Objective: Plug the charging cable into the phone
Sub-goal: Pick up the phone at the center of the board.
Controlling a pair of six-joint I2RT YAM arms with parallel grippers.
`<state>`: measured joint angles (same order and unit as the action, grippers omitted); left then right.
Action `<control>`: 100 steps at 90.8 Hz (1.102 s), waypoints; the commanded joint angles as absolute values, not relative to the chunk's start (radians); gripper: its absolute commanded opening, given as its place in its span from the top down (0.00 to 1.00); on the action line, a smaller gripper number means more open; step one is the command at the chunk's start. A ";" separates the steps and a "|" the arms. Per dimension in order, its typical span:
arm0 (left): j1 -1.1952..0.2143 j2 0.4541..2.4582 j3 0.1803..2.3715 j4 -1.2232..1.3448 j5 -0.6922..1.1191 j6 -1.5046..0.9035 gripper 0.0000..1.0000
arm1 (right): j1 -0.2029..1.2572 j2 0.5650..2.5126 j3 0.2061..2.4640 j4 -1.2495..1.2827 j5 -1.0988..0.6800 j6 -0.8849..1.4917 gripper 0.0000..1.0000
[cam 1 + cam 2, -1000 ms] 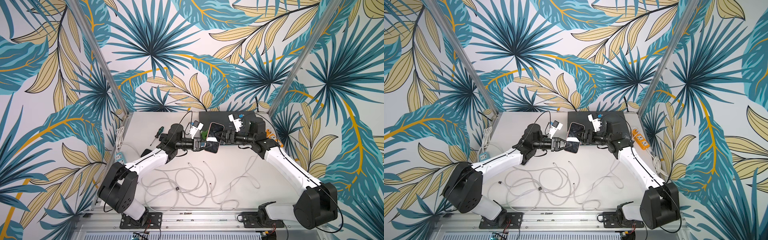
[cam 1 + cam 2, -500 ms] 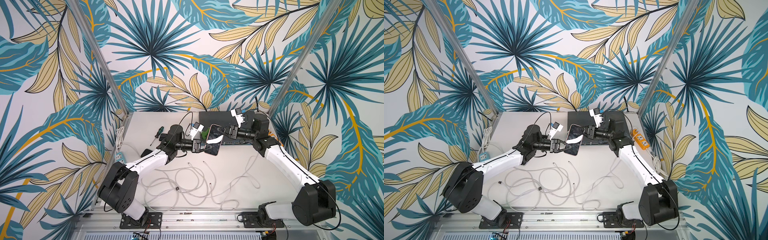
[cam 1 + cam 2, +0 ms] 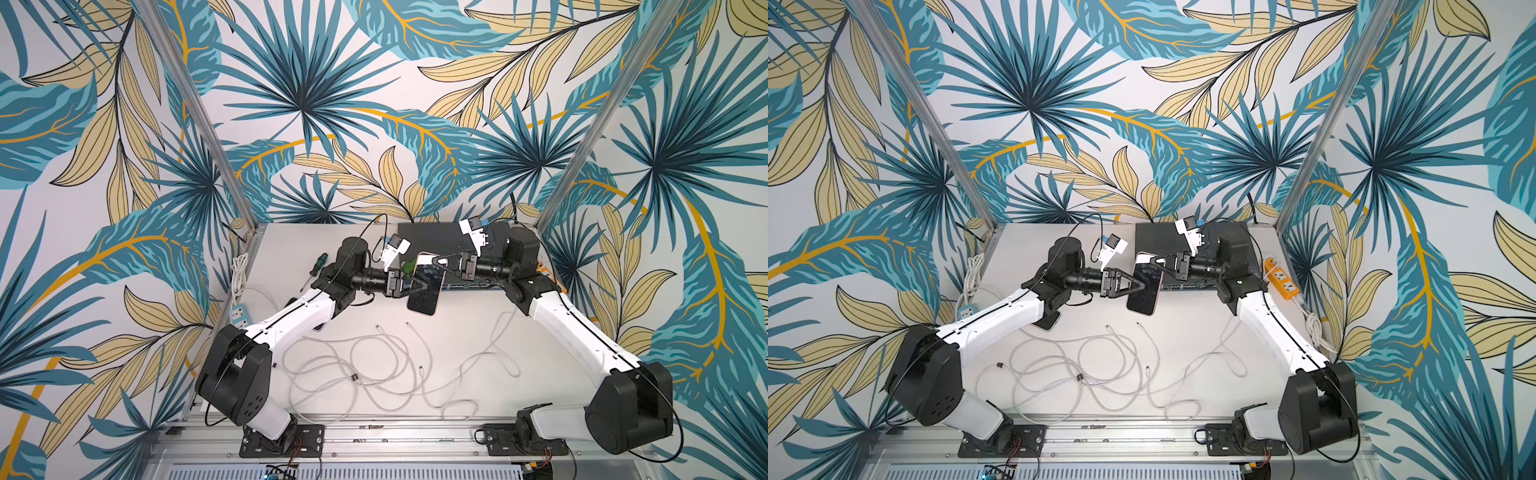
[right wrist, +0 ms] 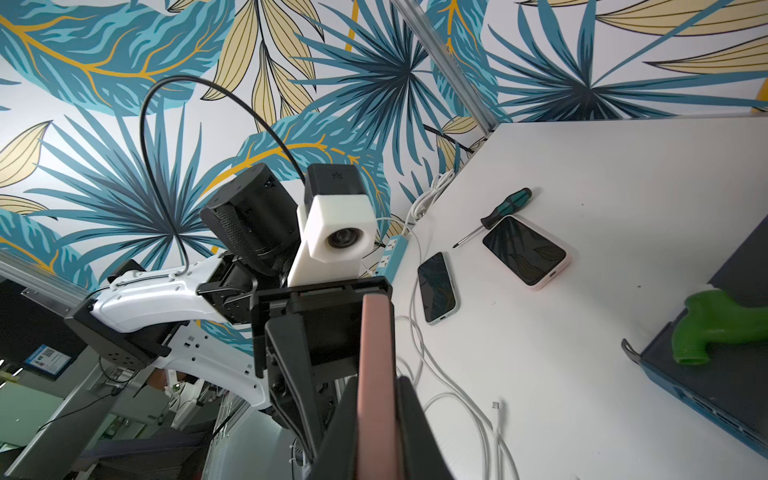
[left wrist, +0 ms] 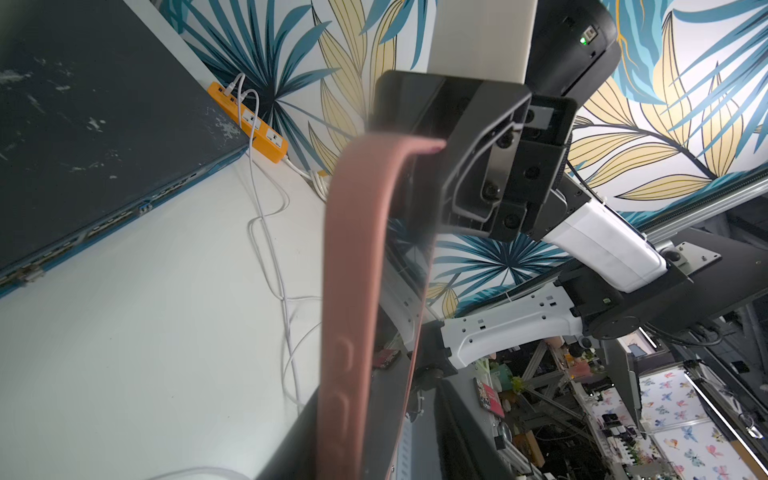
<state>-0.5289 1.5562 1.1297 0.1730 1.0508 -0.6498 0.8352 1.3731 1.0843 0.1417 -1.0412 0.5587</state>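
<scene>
Pink-cased phone (image 3: 428, 293) hung above table (image 3: 478, 320), long axis 12–6, port end likely at 6. Its 12 end was clamped in right gripper (image 3: 437, 261); left gripper (image 3: 420, 287) straddled 9 edge, grip unclear. Loose cable (image 3: 354, 377) ends lay at 6, left arm nearer.

Leaf wallpaper (image 3: 316, 104) in teal and yellow covers the walls on my far, left and right sides. A slanted metal post rises from each far corner of my white table (image 3: 286, 245): the left post (image 3: 202, 120) and the right post (image 3: 598, 120). A metal rail (image 3: 415, 432) runs along the near edge. The light is bright and even.
</scene>
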 commanded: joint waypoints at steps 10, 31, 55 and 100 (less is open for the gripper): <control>-0.564 1.552 1.206 0.163 1.161 -0.594 0.83 | 0.830 1.413 1.072 0.176 -1.055 0.573 1.00; -0.572 1.538 1.210 0.158 1.154 -0.595 0.84 | 0.829 1.452 1.082 0.185 -1.087 0.598 1.00; -0.572 1.531 1.232 0.053 1.042 -0.549 1.00 | 0.795 1.460 1.121 0.028 -1.022 0.514 0.48; -0.278 1.421 1.040 0.096 0.842 -0.704 1.00 | 0.858 1.471 1.102 -0.607 -0.448 0.333 0.32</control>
<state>-0.2722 1.5124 1.0481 0.0837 0.8684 -0.7212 0.7494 1.4208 1.0950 -0.3740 -0.6388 0.3985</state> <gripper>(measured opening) 0.144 0.690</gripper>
